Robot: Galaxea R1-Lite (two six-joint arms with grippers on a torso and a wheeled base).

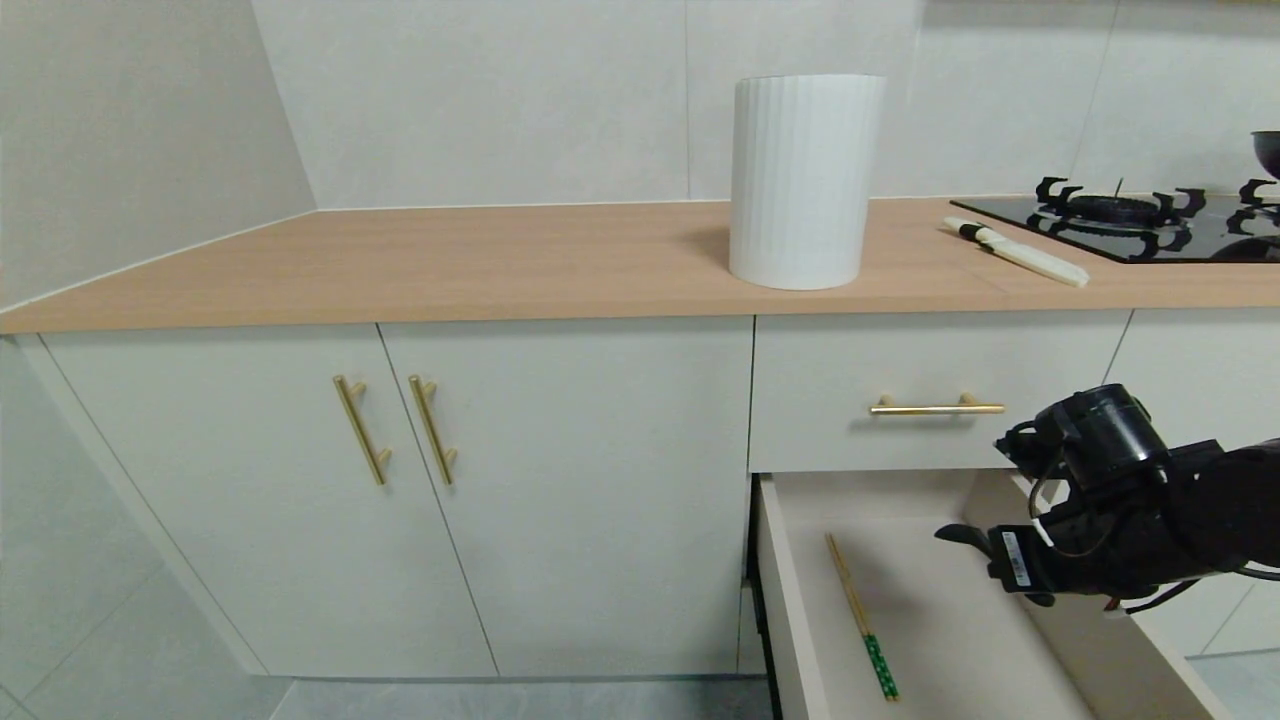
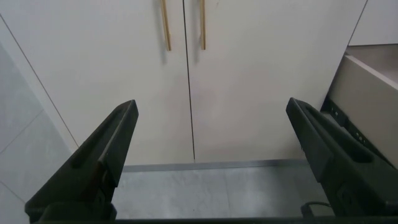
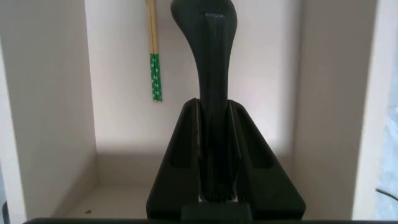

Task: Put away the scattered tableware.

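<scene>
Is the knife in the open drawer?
No, the knife lies on the counter beside the stove, while the drawer holds chopsticks.

Kind of dark utensil (image 3: 208, 56) could not be told; its held end was hidden in right gripper (image 3: 211, 109). Chopsticks (image 3: 153, 56) were cropped at the edge.

The open drawer (image 1: 960, 650) leaves room right of the chopsticks (image 1: 860, 618) (which lie near its left wall)
</scene>
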